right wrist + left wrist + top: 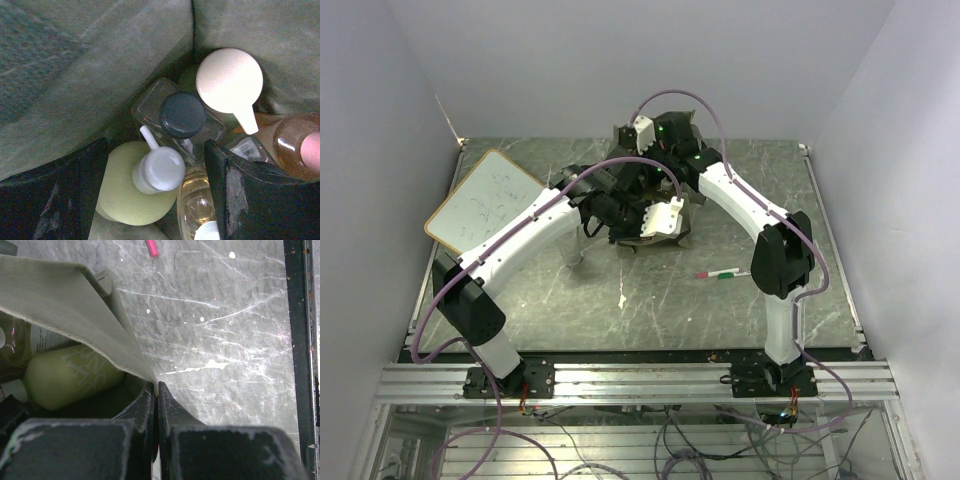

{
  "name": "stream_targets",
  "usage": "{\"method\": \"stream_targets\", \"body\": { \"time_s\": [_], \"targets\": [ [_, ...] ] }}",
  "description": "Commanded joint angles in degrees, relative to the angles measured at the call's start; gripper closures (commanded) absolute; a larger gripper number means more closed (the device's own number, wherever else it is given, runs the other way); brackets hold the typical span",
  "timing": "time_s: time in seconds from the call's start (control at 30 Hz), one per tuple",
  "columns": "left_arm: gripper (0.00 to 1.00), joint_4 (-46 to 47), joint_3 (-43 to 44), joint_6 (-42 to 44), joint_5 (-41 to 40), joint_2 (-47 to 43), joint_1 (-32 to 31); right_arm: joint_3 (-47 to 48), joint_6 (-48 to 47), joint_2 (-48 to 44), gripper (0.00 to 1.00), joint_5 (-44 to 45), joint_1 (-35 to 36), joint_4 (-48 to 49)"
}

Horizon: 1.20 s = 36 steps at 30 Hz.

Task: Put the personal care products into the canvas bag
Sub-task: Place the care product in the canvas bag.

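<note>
Item 1: yellow-green bottle (pixel 70 375), lying on its side inside the canvas bag (pixel 65 305). Large pale capitals run along its body, seen sideways and partly cut off by the bag's rim; the word cannot be made out.
Item 2: clear bottle (pixel 45 337) behind it. White label with fine dark print, too small to read.
Item 3: whiteboard (pixel 485 202). Faint handwritten marks, illegible.
No brand, number or sign is legible.
</note>
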Motion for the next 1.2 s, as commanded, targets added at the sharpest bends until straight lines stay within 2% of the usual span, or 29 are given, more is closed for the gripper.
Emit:
{"method": "stream_targets", "body": {
  "time_s": [0.0,0.73,1.03,1.17],
  "targets": [
    [0.93,-3.79,0.04,-0.67,5.22,-3.47,-0.31,2.01,-0.49,1.33,0.23,1.98,0.14,-0.20],
    [0.93,-3.58,0.22,-0.76,4.66,-3.11,-0.15,4.79,-1.17,3.64,0.39,1.11,0.71,-4.96],
    [0.93,-3.61,0.39,-0.85,4.83,-3.03,-0.13,7.17,-1.42,3.50,0.51,-0.93,0.83,-11.72],
    [0.93,-3.57,0.46,-0.93,4.92,-3.04,-0.15,7.61,-2.38,3.60,0.53,-2.22,0.92,-14.49]
  ]
}}
